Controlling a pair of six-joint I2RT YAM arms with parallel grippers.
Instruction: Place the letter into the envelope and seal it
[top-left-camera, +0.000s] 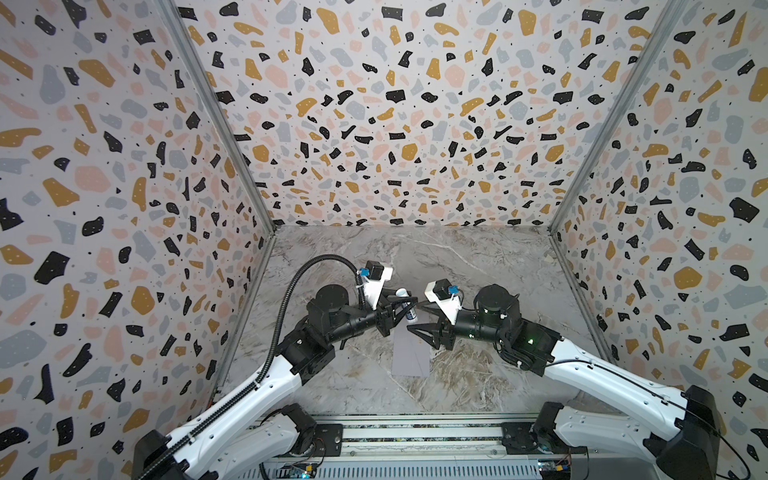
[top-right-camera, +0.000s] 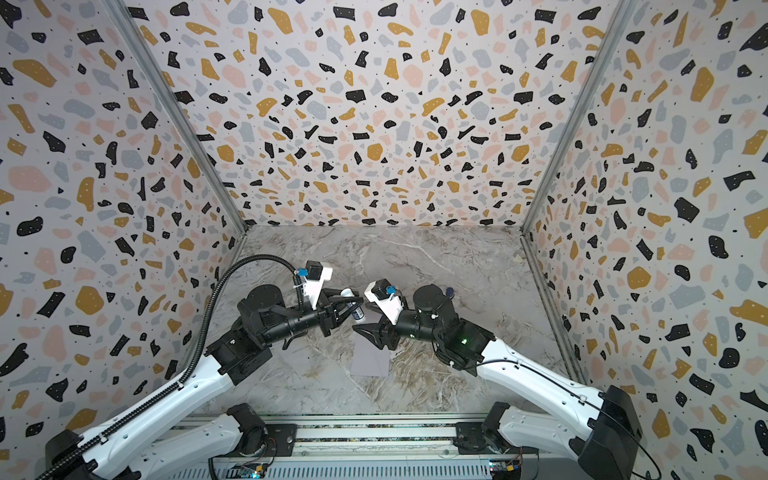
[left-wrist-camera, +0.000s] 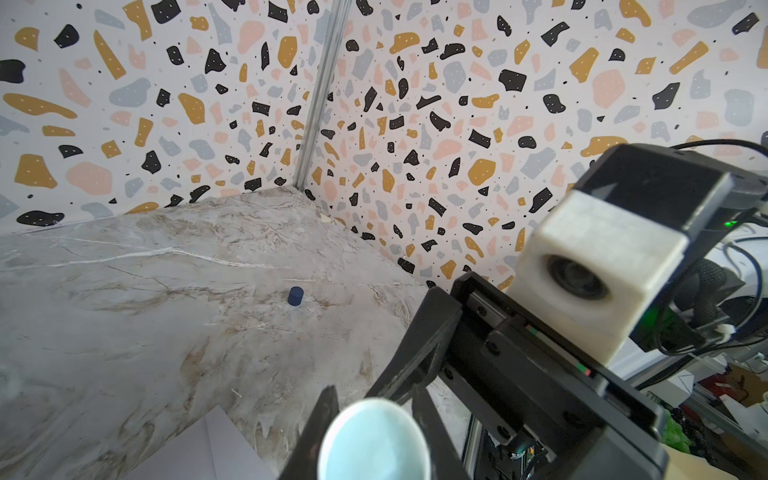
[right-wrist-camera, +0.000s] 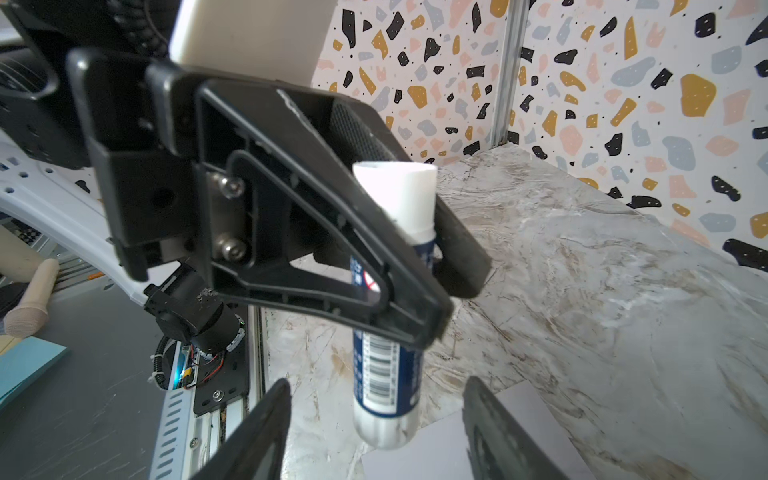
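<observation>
The pale grey-lavender envelope lies flat on the marble table, below both grippers. The letter is out of view. My left gripper is shut on a blue-and-white glue stick, which it holds uncapped and nearly upright above the envelope's far end. My right gripper faces it from the right, open. Its fingers stand on either side of the stick's lower end with clear gaps. In the left wrist view the stick's glue end fills the space between the left jaws.
A small dark blue cap stands on the table behind the right arm. Terrazzo-patterned walls close in the table on three sides. A metal rail runs along the front edge between the arm bases.
</observation>
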